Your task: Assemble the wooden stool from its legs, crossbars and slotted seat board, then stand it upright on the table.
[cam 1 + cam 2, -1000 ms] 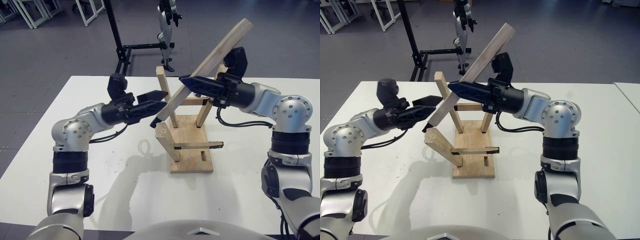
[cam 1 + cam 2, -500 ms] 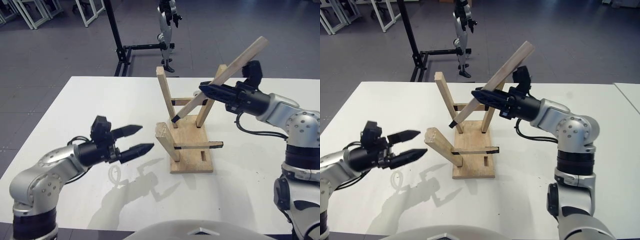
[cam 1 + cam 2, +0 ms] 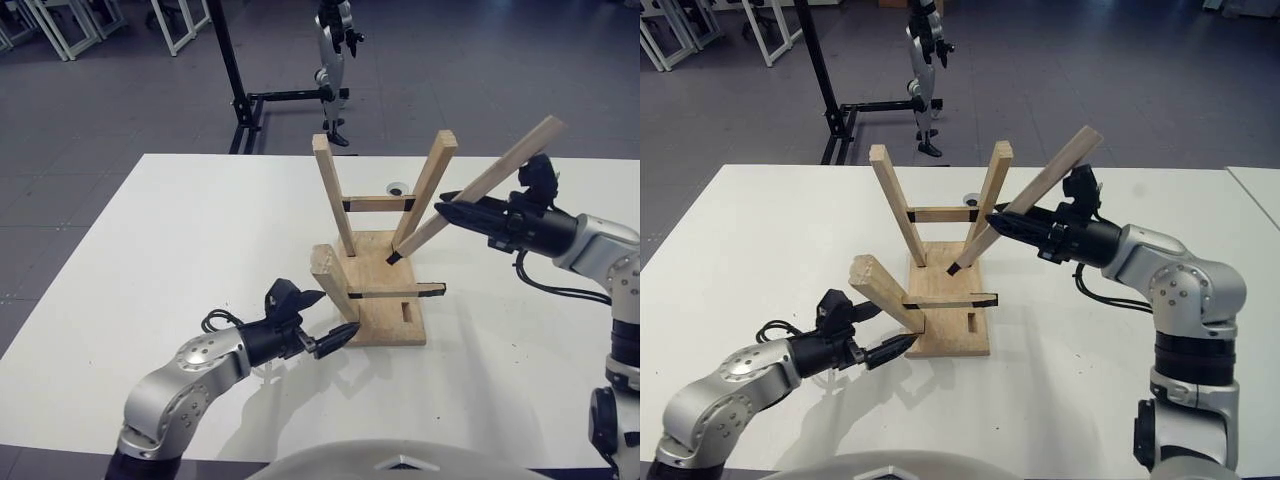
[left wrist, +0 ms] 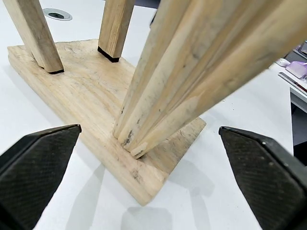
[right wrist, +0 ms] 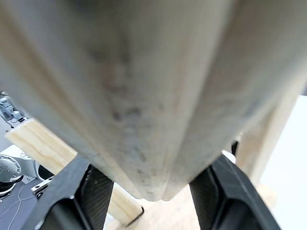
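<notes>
Left gripper (image 3: 332, 314): low over the counter (image 3: 180, 230) at the near-left corner of the seat board; fingers spread wide and empty, one on each side of the near-left leg's foot, touching neither it nor the board.
Near-left leg (image 3: 330, 280): seated in the board, leaning toward the near-left.
Far-left leg (image 3: 333, 195): seated, nearly upright.
Seat board (image 3: 385, 322): flat on the counter, underside up, in the middle.
Far crossbar (image 3: 378, 203): joins the two far legs.
Near crossbar (image 3: 400, 292): runs right from the near-left leg; its right end hangs free.
Open slot (image 3: 405, 311): near-right on the board, awaiting the last leg.
Far-right leg (image 3: 425, 185): seated, tilted slightly right.
Loose leg (image 3: 515, 152): held slanted, dark lower tip over the board just beside the far-right leg's foot; contact cannot be told.
Right gripper (image 3: 450, 207): fingers clamped on the loose leg partway along.
Step in hand: probably seating the fourth leg.
Doing it well: bring the tip nearer, over the open slot; raise the leg closer to upright so it meets the free crossbar end; steady the near-left leg with the left fingers while pressing down.
</notes>
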Controlling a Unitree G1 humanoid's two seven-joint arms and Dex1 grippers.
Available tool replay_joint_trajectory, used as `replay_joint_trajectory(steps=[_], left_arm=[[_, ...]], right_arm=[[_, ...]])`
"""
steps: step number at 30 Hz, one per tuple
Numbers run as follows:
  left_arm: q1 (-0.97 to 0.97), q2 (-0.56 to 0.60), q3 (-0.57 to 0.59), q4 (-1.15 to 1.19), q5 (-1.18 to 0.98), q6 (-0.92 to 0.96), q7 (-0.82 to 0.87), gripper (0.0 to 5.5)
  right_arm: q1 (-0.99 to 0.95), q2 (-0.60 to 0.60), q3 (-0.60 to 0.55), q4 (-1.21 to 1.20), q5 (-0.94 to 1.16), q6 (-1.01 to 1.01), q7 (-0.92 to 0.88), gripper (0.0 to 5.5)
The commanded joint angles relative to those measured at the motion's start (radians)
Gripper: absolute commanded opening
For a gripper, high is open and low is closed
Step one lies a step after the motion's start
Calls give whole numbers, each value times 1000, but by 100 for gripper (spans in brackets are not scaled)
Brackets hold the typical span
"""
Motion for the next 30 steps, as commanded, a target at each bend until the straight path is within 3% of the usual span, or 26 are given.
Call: replay_joint_trajectory(steps=[1,7,15,23,30], left_arm=[[-3,-75,-28,66,15,-33,35,532],[-19,-139,-39,138,49,-66,79,532],[-8,-115,-40,142,60,-59,59,532],[-1,36,-13,240,80,-92,-121,532],[-35,57,-4,256,85,-91,-149,532]], right_arm=[[40,-74,-27,12,-54,-53,40,206],[216,-175,85,-50,-219,-215,182,206],[307,-133,125,-205,-233,-288,179,202],[233,-144,102,-283,-154,-220,169,202],[318,-58,224,-270,-222,-285,148,202]])
